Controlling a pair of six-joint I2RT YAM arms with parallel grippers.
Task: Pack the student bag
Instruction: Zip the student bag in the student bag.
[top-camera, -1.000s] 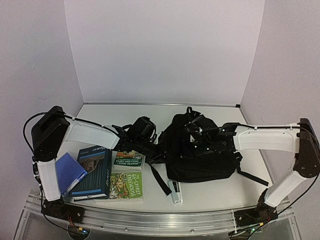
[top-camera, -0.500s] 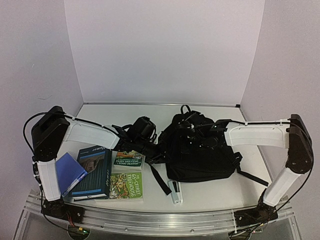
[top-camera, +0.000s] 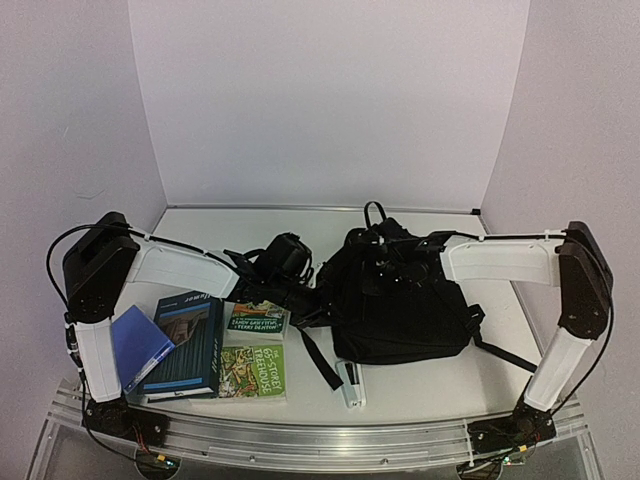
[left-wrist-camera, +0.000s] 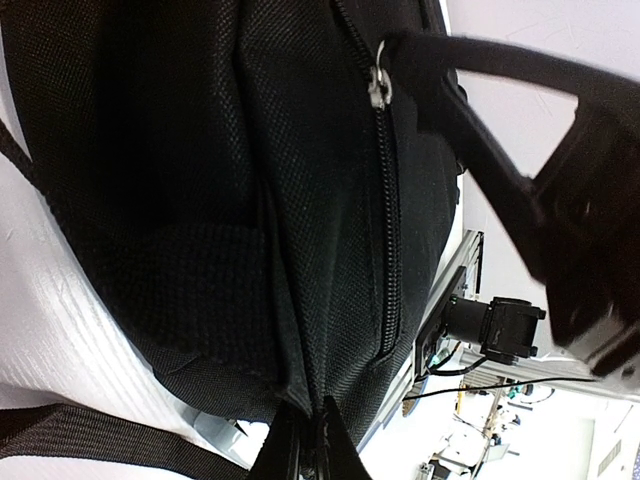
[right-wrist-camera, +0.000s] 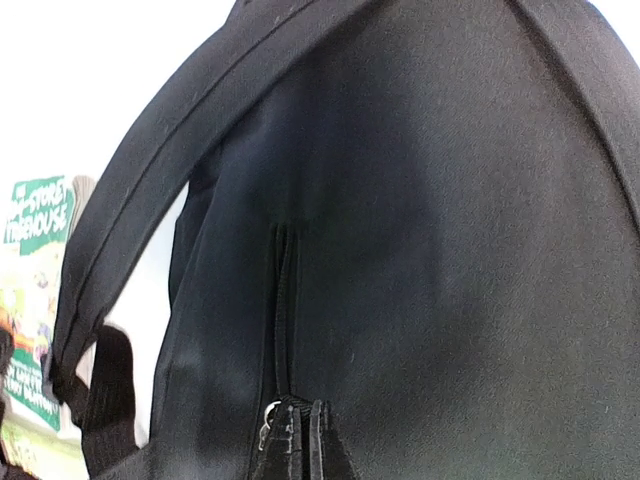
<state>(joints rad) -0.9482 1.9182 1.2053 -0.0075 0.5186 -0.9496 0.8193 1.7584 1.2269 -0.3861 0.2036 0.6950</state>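
The student bag (top-camera: 400, 312), a large black backpack, lies at the table's middle. My left gripper (top-camera: 318, 297) is shut on the bag's left edge; in the left wrist view its fingertips (left-wrist-camera: 305, 452) pinch a fabric seam beside a zipper line of the bag (left-wrist-camera: 150, 150). My right gripper (top-camera: 383, 258) sits on the bag's far top part. In the right wrist view it (right-wrist-camera: 300, 440) is shut on the zipper pull, with the metal ring (right-wrist-camera: 268, 420) beside the fingers and the bag (right-wrist-camera: 450, 250) filling the frame. The left wrist view also shows the right gripper (left-wrist-camera: 400, 60) at the zipper slider (left-wrist-camera: 378, 87).
A dark blue book (top-camera: 185, 345) and two green paperbacks (top-camera: 255, 358) lie left of the bag. A small blue book (top-camera: 140, 345) rests by the left arm. A white pen-like case (top-camera: 350, 385) lies in front of the bag. Black straps (top-camera: 320, 360) trail onto the table.
My right gripper has moved toward the back along the bag's top, still shut on the zipper pull. The left gripper and the books have not moved.
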